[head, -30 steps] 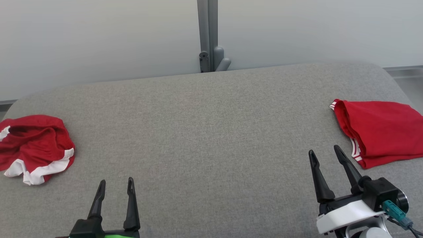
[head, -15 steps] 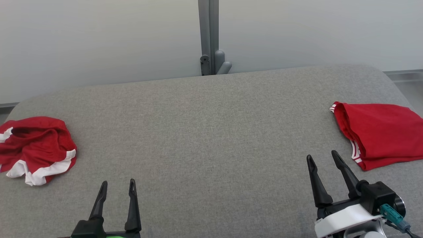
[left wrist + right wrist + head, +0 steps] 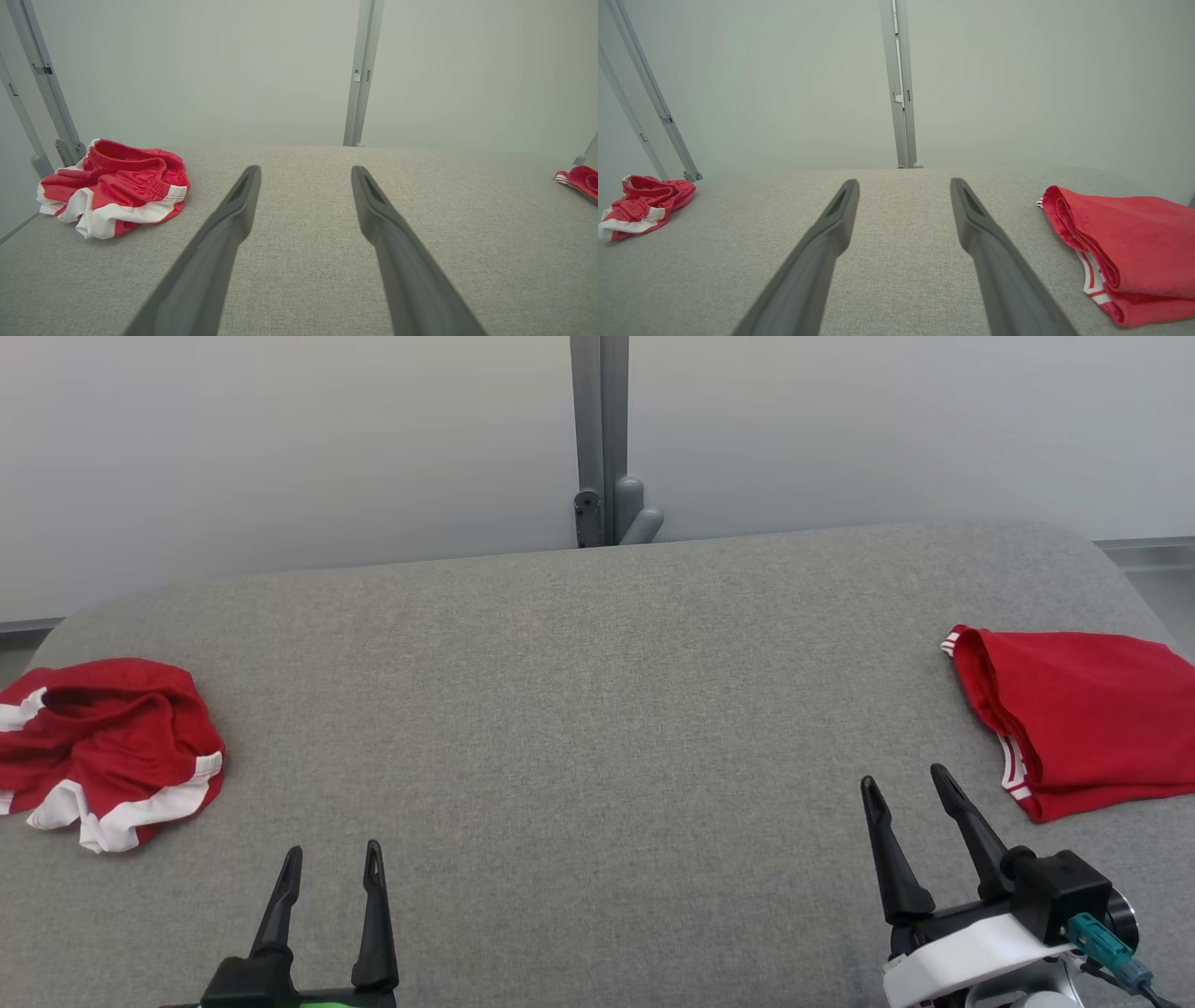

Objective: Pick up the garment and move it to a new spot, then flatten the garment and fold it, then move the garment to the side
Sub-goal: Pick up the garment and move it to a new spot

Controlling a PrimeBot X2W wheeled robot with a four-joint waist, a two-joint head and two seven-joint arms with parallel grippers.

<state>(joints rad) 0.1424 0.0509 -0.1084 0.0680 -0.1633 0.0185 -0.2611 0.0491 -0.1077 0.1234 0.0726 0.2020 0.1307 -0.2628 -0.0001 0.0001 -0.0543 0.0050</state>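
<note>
Both arms low and level here, nothing in hand: the left gripper (image 3: 332, 847) has its two dark fingers spread with bare grey table (image 3: 597, 709) between them, and the right gripper (image 3: 904, 777) is spread the same way, also empty. The job looks to be the crumpled red shorts (image 3: 107, 751), heaped at the table's far left edge, well apart from the left gripper and up to its left. On the opposite side a folded red garment (image 3: 1074, 719) lies flat near the right edge, just beyond the right gripper, and to my eye that one is already dealt with. The shorts should handle light and limp, a thin, slick sort of fabric that will sag and slide rather than hold a shape, so a pinch on a single loose layer may drag the rest behind. The better bet is the gathered waistband (image 3: 126, 156), thick and ridged, something the fingers can close on properly. And that is what the left wrist view gives: from low down, the waistband stands up at the back of the heap with the white trim (image 3: 126, 217) spilling toward the front. The head view flattens it to a red mound with white edging. The right wrist view adds the folded garment's side, stacked layers and a striped hem (image 3: 1090, 280), and the shorts far off at the left.
</note>
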